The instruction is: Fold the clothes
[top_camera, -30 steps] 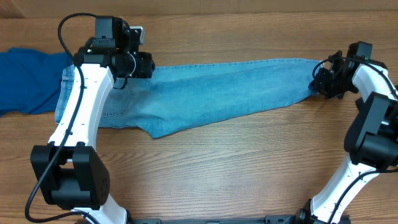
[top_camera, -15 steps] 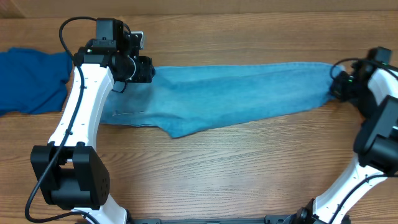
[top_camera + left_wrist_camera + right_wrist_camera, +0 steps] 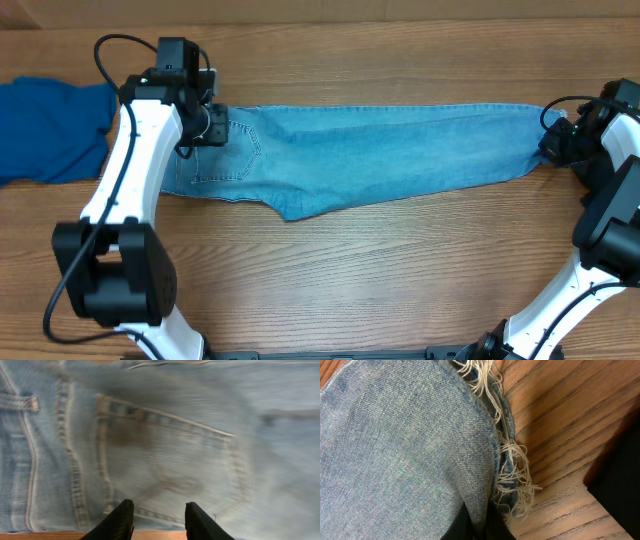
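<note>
The jeans (image 3: 380, 150) are apparently being drawn flat for folding; this is best being done with the waist (image 3: 175, 180) pinned and the hem (image 3: 512, 465) pulled low and level. The frayed hem is being pinched by the clenched right gripper (image 3: 477, 527); the left gripper (image 3: 159, 512) is being held parted and empty over the back pocket (image 3: 165, 455). The pale-blue denim is being stretched lengthwise across the table (image 3: 400, 290), white threads ragged.

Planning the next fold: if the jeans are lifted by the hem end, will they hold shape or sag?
Probably sag: the jeans lie flat and limp along the table, with soft creases. Likely fairly heavy cloth, since the denim weave looks thick. The frayed hem in the right gripper may shed or snag threads.
</note>
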### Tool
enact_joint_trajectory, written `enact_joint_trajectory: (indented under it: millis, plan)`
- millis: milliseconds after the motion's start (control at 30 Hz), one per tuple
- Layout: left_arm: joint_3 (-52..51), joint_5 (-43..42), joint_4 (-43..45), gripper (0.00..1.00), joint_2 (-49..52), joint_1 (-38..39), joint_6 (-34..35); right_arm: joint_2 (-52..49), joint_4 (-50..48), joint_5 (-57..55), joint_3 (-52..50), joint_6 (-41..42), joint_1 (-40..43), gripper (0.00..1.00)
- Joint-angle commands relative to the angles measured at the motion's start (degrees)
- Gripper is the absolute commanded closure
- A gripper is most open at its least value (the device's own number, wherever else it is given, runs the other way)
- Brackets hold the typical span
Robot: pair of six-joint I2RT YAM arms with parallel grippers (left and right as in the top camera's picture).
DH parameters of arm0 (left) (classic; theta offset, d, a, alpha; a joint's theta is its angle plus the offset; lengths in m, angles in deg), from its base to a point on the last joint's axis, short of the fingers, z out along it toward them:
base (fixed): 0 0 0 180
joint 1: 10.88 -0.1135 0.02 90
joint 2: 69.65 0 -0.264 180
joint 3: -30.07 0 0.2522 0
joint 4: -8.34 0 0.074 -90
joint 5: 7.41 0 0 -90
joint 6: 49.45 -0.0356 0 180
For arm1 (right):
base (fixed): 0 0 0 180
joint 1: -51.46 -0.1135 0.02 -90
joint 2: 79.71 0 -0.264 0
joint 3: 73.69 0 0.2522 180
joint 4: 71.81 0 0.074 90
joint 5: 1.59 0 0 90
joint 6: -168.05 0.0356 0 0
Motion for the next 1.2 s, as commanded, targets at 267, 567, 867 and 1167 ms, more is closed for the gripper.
enact_joint_trajectory:
  millis: [267,567,867,1167]
  plan:
    - [-0.28,-0.74,8.57,0.70,16.24,-9.70,3.52,-0.98,0.72,-4.04,0.07,0.46,0.98,0.96]
    - [-0.28,0.39,4.17,0.76,20.31,-15.43,4.02,-0.98,1.84,-5.62,0.07,0.46,4.37,0.96]
    - [-0.28,1.81,1.77,0.76,20.31,-16.65,4.02,-0.92,2.95,-6.84,2.25,0.46,8.57,0.96]
    - [-0.28,0.46,1.42,0.75,20.31,-16.46,4.44,2.38,8.76,2.21,15.02,-0.63,7.39,0.41]
